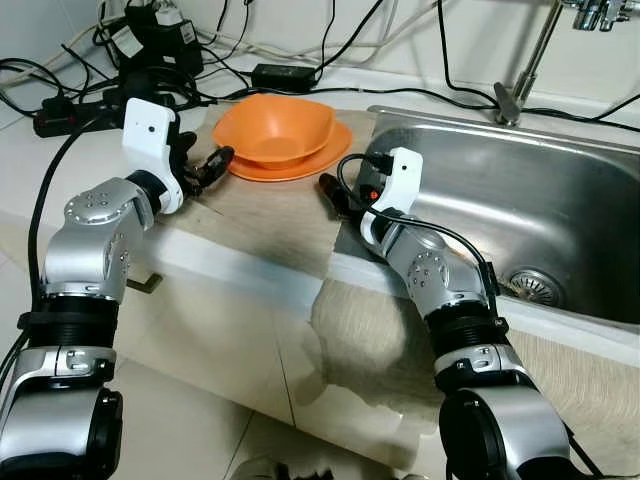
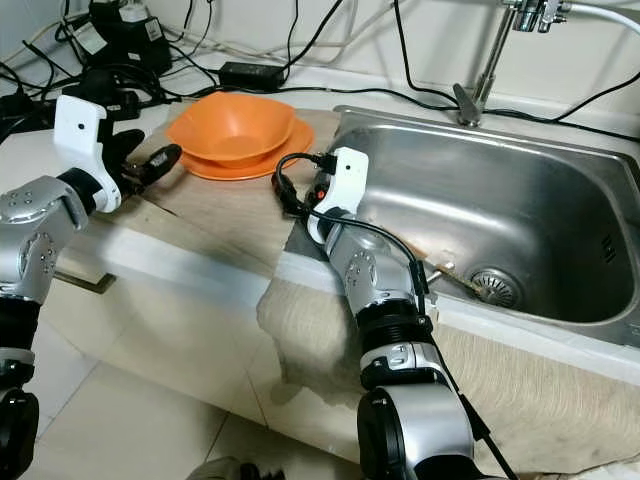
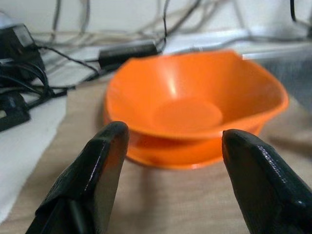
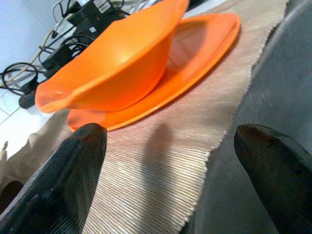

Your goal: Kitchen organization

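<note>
Orange bowl (image 1: 273, 130) sits upright in an orange plate (image 1: 300, 163), the pair on a beige ribbed mat (image 1: 265, 215) spread over the table (image 1: 60, 165), at abt 11 o'clock in the head views, just beside the sink's left rim.

Left end effector (image 1: 213, 165) is at abt 9 o'clock of the bowl, low over the mat, fingers pointing at the plate's edge. Its fingertips (image 3: 105, 156) are spread apart w/ nothing btwn them: released, near the plate but not touching it. Wrist view looks straight at the bowl, framed btwn the two black tips.

Right end effector (image 1: 333, 195) is at abt 5 o'clock of the plate, at the mat's right edge where it meets the sink rim. Its fingers (image 4: 73, 161) are wide apart, also released and empty; wrist cam sees bowl and plate from low down, close but apart from them.

Steel sink (image 1: 600, 160) takes up the 2–3 o'clock side, w/ drain (image 1: 535, 285) at its lower right and a tap (image 1: 525, 60) at 1 o'clock on the back ledge. Black cables and power adapters (image 1: 150, 40) are piled along the back of the table at 10–11 o'clock; one adapter brick (image 1: 283, 75) lies right behind the bowl. Tiled floor (image 1: 200, 400) below, at 7 o'clock.
</note>
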Controlling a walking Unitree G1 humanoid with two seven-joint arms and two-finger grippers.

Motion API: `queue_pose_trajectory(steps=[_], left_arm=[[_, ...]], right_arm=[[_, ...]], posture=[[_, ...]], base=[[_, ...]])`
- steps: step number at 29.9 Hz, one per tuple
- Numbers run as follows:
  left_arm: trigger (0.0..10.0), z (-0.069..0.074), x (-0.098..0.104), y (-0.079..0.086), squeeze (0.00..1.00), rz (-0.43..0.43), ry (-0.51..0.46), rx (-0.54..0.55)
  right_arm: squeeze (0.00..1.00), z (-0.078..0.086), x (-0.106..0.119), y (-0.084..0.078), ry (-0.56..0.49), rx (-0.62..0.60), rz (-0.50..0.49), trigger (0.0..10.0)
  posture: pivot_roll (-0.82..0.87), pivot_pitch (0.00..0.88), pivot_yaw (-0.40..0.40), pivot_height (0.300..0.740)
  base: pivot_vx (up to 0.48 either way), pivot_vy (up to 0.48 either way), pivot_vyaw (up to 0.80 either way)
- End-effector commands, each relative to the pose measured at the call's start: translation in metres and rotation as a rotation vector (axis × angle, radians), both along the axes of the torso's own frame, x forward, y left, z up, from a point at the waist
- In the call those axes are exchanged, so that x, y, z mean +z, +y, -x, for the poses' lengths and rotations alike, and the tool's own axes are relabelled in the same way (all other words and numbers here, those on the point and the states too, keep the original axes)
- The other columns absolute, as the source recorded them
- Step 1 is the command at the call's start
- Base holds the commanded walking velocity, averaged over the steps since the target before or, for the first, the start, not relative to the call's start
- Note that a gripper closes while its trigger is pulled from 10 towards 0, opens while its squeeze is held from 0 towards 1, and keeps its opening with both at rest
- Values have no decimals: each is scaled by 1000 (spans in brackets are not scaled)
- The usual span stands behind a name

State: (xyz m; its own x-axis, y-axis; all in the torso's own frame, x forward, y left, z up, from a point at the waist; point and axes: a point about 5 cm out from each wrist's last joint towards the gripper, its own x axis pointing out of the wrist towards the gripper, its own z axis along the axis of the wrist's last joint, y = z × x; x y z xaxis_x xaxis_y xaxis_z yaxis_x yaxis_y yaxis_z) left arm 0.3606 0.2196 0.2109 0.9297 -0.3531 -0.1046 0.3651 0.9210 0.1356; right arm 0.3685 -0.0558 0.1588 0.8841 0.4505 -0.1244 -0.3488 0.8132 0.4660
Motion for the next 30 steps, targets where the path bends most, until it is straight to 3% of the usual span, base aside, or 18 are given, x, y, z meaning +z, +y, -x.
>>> queue_pose_trajectory(steps=[1,3,10,18,24,27,28,30], left_arm=[[10000,0,-13,5,0,-59,139,1],[10000,2,-26,8,0,-95,227,5],[10000,12,-43,11,0,-183,367,-75],[10000,30,-31,30,0,-277,443,-134],[10000,45,-5,38,0,-315,405,-139],[10000,36,4,32,0,-302,271,-104],[10000,36,4,32,0,-302,271,-104],[10000,27,7,30,0,-317,160,-38]], right_arm=[[0,8,0,24,10,66,-42,10000],[0,8,1,26,8,72,-41,10000],[0,9,1,27,11,84,-36,10000],[0,11,-1,28,16,89,-24,10000],[0,12,-7,26,26,95,-3,10000],[0,13,-10,28,34,103,10,10000],[0,13,-10,28,34,103,10,10000],[0,15,-12,30,33,116,23,10000]], posture=[[101,35,55,740],[104,36,54,740],[115,42,52,740],[135,51,76,740],[155,58,72,740],[165,67,56,740],[165,67,56,740],[164,71,52,740]], base=[[0,0,0],[0,0,0],[0,0,0],[0,0,0],[0,0,0],[0,0,0],[0,0,0],[0,0,0]])
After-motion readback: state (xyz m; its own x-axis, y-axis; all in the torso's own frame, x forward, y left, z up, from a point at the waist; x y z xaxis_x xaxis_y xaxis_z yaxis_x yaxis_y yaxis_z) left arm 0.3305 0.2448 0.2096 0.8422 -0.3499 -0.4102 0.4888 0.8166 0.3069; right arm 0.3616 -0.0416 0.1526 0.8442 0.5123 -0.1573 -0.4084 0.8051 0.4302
